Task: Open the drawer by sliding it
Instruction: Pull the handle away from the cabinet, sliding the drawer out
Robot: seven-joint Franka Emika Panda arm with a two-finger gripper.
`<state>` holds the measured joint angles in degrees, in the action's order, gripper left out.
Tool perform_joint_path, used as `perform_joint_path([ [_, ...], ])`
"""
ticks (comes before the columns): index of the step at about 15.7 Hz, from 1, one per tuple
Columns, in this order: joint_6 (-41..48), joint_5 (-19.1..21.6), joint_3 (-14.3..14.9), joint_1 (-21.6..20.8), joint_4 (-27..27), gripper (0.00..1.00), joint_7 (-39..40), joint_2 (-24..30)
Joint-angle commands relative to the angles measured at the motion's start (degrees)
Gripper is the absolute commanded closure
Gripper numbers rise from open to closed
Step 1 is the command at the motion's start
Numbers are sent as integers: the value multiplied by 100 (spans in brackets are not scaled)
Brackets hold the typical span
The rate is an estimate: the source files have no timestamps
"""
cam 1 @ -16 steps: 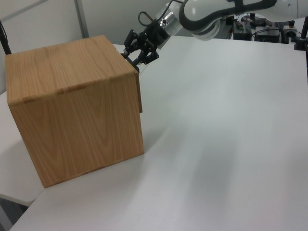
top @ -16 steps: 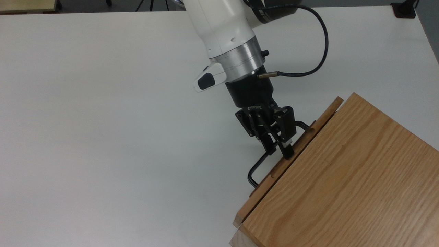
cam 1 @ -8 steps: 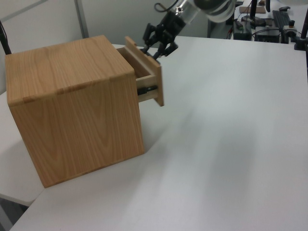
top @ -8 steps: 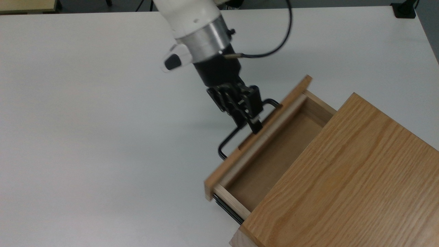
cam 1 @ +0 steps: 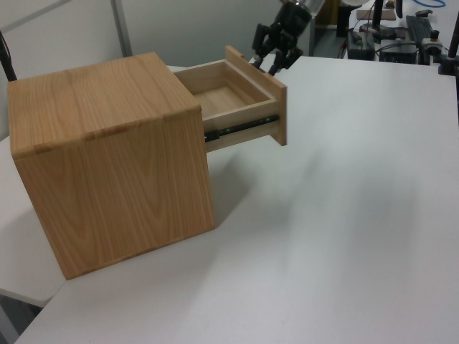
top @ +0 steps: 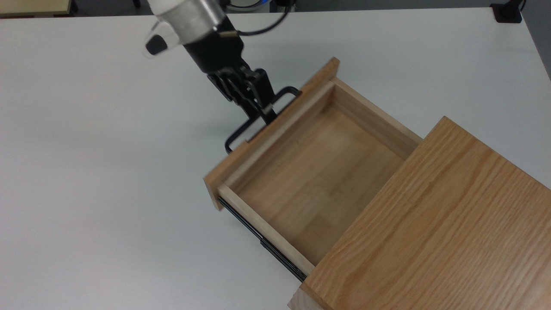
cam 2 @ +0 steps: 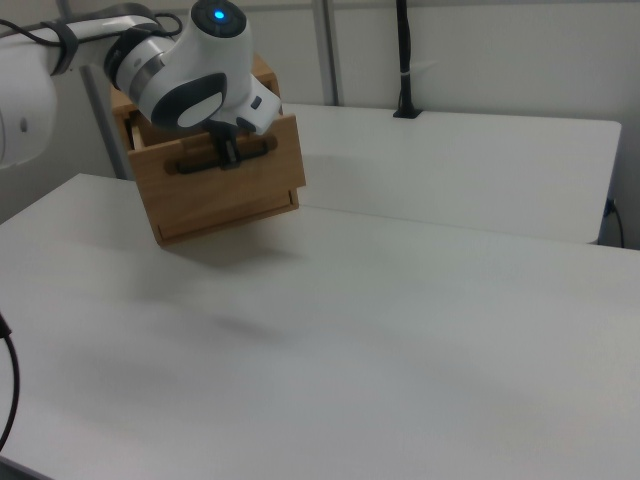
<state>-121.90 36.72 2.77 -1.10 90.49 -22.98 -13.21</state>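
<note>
The light wooden drawer point(top: 318, 181) stands pulled far out of the oak cabinet casing point(top: 434, 228), and its inside is bare. My gripper point(top: 266, 115) is shut on the thin black U-shaped handle point(top: 227, 144) at the flat front panel point(top: 224, 172). A black side rail point(top: 262, 245) shows under the drawer's side. In the left view the gripper point(cam 1: 271, 67) sits behind the front panel point(cam 1: 276, 107), with the rail point(cam 1: 240, 127) exposed. In the right view the gripper point(cam 2: 230, 152) holds the handle point(cam 2: 195, 163) on the panel point(cam 2: 225, 195).
The cabinet stands on a wide white table point(top: 86, 172) with free room across the top view's left. A black fitting point(top: 506, 13) sits at the far right corner. A black post point(cam 2: 403, 60) rises behind the table, and desks with equipment point(cam 1: 401, 29) stand beyond it.
The gripper has pulled the handle up and to the top view's left, sliding the drawer from shut to far out of the casing. The cabinet has stayed put.
</note>
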Motion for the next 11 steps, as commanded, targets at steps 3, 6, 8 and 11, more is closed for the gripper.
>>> perform_joint_path([
  [3,816,19,48,338,680,81,522,653],
  [6,1333,-7,162,488,689,48,654,855],
  [8,1677,-16,355,540,689,20,812,1030],
  [11,2020,-164,593,576,646,0,883,1206],
])
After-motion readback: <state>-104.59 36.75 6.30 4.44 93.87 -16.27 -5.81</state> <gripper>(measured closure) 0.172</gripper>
